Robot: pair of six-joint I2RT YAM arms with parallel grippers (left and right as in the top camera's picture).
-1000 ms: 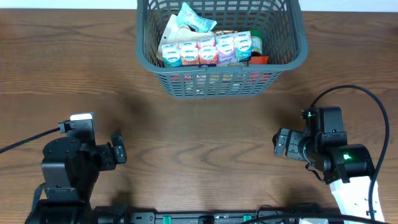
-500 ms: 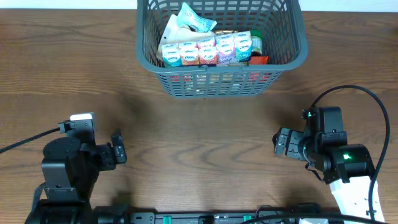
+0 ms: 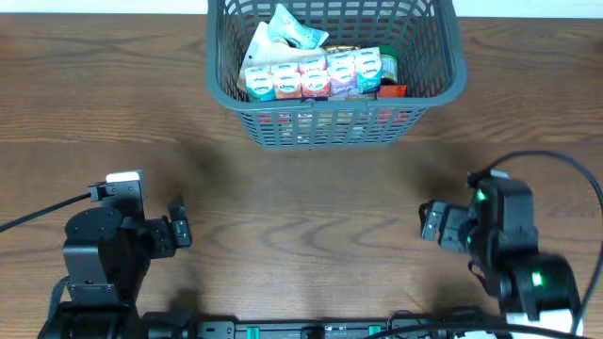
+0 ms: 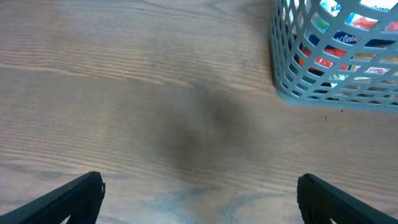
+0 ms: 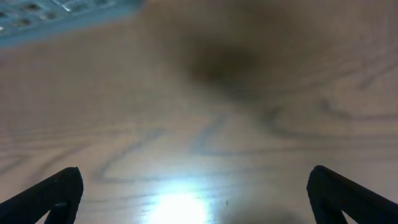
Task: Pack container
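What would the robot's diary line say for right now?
container: packets inside | left gripper: open, empty, over table | right gripper: open, empty, over table

The table [image 3: 311, 217] is brown wood with a clear grain, smooth and mostly matt, though in the right wrist view it throws back a soft pale glare. The container [image 3: 330, 127] is dull grey moulded plastic. The packets [image 3: 316, 75] in it have glossy printed wrapping. The fingers [image 4: 68, 196] of the left gripper [image 4: 200, 179] and the right gripper [image 5: 196, 170] look like matt black plastic.
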